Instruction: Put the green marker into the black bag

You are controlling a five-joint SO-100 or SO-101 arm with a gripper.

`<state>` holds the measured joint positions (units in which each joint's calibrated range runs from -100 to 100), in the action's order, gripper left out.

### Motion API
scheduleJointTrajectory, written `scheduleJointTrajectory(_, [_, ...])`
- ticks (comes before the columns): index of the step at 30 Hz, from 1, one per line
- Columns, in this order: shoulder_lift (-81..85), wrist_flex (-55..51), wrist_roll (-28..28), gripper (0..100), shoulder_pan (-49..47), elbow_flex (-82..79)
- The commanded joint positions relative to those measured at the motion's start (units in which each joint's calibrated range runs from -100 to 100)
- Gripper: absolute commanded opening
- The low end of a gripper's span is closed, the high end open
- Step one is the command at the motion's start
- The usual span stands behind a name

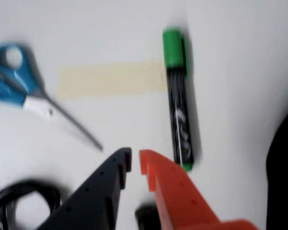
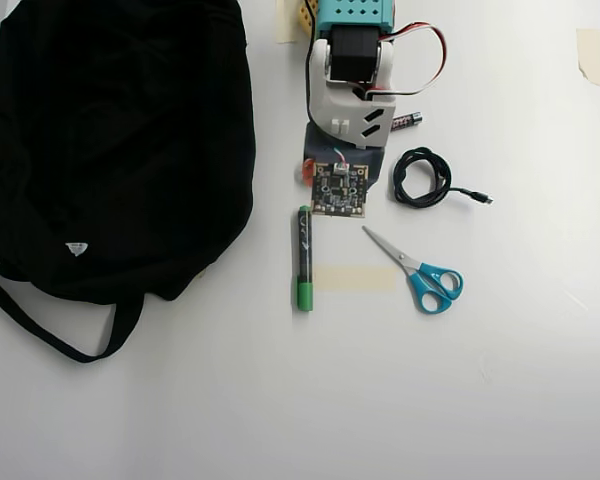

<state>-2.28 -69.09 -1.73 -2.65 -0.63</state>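
The green marker (image 1: 180, 110) lies flat on the white table, its green cap at the top of the wrist view and its green end near my orange finger. In the overhead view the marker (image 2: 304, 258) lies lengthwise just right of the black bag (image 2: 110, 150), apart from it. My gripper (image 1: 135, 160) has a black and an orange finger, nearly together with only a slit between the tips, holding nothing. It sits just left of the marker's near end. In the overhead view the fingers are hidden under the wrist's circuit board (image 2: 340, 188). The bag's edge shows at the right of the wrist view (image 1: 284, 182).
Blue-handled scissors (image 1: 29, 91) (image 2: 425, 275) lie by a strip of beige tape (image 1: 110, 79) (image 2: 355, 278). A coiled black cable (image 1: 24, 201) (image 2: 420, 178) and a small battery (image 2: 405, 121) lie beside the arm (image 2: 348, 90).
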Motion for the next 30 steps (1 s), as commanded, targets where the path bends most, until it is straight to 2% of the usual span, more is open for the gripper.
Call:
scheduleJointTrajectory(1, [1.6, -3.6, -0.1, 2, -0.1, 1.2])
scheduleJointTrajectory(30, [1.7, -3.9, 0.2, 2, -0.9, -0.9])
